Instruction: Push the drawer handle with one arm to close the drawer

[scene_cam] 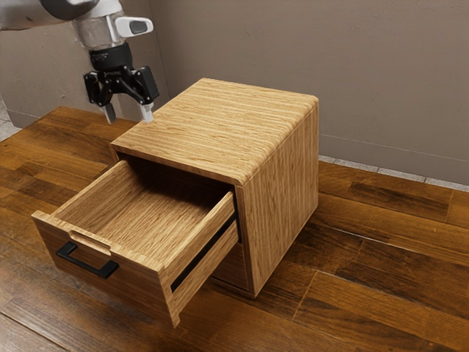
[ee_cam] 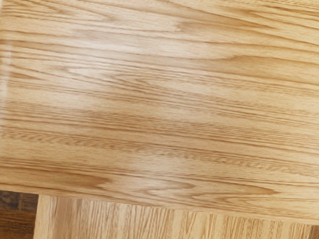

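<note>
The black metal-looking bar handle [scene_cam: 82, 265] lies below the wide-open black two-finger gripper [scene_cam: 129, 112], on the pulled-out light-wood drawer's [scene_cam: 139, 282] outer face, away from the boxy light-wood cabinet [scene_cam: 282, 176].

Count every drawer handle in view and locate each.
1: the black, bracket-shaped handle on the front of the open, light-brown wooden drawer. Others may be hidden behind that drawer's front.

"Please, how does the drawer [scene_cam: 139, 282] stand?"
"It is pulled out from the wooden cabinet [scene_cam: 198, 125], with a black handle [scene_cam: 80, 265] on its front."
"And the gripper [scene_cam: 128, 115]?"
"It hangs near the cabinet, its jaws apart."
</note>
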Tool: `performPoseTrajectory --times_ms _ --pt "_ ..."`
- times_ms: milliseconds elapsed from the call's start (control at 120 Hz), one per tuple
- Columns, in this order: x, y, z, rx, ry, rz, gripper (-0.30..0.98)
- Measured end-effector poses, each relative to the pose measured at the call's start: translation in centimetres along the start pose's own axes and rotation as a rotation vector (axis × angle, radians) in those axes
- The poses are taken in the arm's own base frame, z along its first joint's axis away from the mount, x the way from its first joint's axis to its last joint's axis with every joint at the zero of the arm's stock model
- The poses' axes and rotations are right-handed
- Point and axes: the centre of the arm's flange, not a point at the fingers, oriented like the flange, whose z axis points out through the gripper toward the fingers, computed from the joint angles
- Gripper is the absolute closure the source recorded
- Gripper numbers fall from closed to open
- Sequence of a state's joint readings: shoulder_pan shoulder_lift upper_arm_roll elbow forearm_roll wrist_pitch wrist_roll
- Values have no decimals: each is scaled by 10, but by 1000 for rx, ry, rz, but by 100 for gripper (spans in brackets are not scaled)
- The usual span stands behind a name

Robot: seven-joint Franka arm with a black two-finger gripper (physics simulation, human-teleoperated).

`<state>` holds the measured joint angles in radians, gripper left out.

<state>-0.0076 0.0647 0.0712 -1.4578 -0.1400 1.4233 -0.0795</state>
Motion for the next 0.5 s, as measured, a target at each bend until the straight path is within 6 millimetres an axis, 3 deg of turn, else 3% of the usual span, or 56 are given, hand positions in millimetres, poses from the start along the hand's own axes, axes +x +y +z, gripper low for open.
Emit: performPoseTrajectory --times_ms 142,192,233,267,325,367,417,450,500 --pt "-2 -21 -10 21 34 -21 0" --pt "-17 -24 -13 30 38 -20 0" --pt "-63 -24 -19 42 59 -11 0" --pt "-104 -2 -18 60 80 40 0" --pt "-195 30 -12 101 139 117 0" --pt "-258 33 -3 114 188 135 1" --pt "-320 30 10 123 242 137 3" --pt "-349 27 21 126 258 130 5" --pt "-372 23 39 120 247 116 10"
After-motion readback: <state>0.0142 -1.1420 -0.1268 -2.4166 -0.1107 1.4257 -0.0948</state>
